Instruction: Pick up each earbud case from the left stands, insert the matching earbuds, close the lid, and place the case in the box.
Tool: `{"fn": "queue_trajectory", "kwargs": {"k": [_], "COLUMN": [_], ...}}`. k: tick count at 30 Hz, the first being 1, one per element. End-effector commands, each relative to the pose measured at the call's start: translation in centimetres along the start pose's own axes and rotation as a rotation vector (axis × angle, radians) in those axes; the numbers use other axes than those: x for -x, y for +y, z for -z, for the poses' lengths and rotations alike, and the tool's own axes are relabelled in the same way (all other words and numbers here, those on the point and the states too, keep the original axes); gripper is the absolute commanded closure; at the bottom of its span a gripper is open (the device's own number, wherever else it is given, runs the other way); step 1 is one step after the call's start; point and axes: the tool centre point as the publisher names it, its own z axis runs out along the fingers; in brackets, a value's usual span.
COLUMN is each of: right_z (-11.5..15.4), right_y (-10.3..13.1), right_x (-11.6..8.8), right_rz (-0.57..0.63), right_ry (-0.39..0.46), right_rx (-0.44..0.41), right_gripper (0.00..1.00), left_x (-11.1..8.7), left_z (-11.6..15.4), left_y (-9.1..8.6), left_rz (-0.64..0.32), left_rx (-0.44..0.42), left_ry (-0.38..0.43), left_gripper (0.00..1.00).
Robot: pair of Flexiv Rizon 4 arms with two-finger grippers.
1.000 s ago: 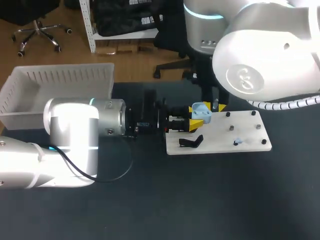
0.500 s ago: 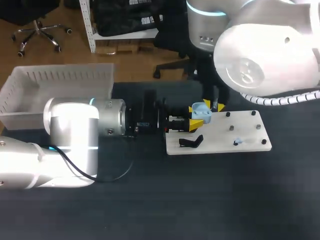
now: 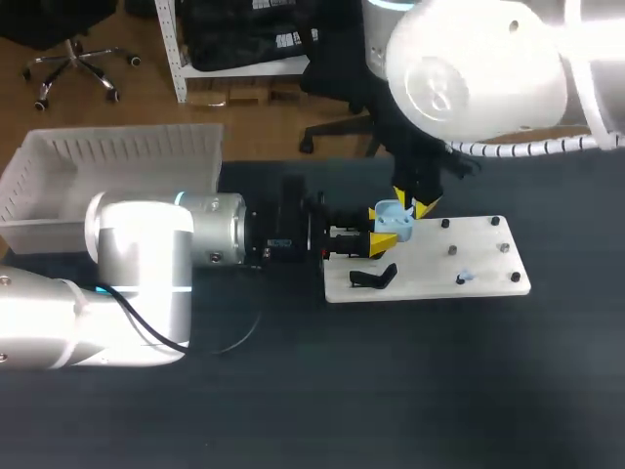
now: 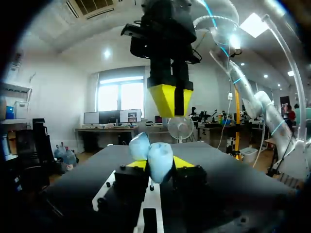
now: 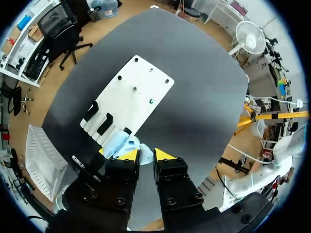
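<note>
Since a second before, the right arm (image 3: 469, 78) had swung across toward the left arm's side, though the right gripper (image 4: 171, 99) kept its station just above the case. Left gripper (image 4: 160, 164): clamped from both sides on the pale blue earbud case (image 4: 154, 156), whose lid appeared open and turned upward (presumably so that an earbud could be lowered in from above). Under and ahead of this gripper lay the white stand board (image 3: 479, 259), with a black stand (image 3: 374, 277) just beside the gripper and what looked like one pale earbud (image 3: 464, 277) farther ahead. The box (image 3: 59, 186) stood well behind, beside the left arm. The right gripper was closed, probably on an earbud. The case's interior was visible.
</note>
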Motion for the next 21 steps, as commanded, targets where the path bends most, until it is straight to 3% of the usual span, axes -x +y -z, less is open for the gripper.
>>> {"fn": "queue_trajectory", "kwargs": {"k": [1, 11, 21], "right_z": [0.1, 0.3, 0.6], "right_y": [0.5, 0.9, 1.2], "right_x": [0.0, -0.8, -2.1], "right_rz": [-0.001, -0.036, -0.096], "right_ry": [0.001, -0.032, -0.079], "right_rx": [-0.030, -0.028, -0.120], "right_gripper": [1.00, 1.00, 1.00], "left_x": [0.0, 0.0, 0.0], "left_z": [0.0, 0.0, 0.0], "left_y": [-0.2, -0.2, -0.2], "left_rz": [-0.003, -0.003, -0.003], "left_rx": [0.007, 0.007, 0.007], "left_ry": [-0.002, -0.002, -0.002], "left_gripper": [1.00, 1.00, 1.00]}}
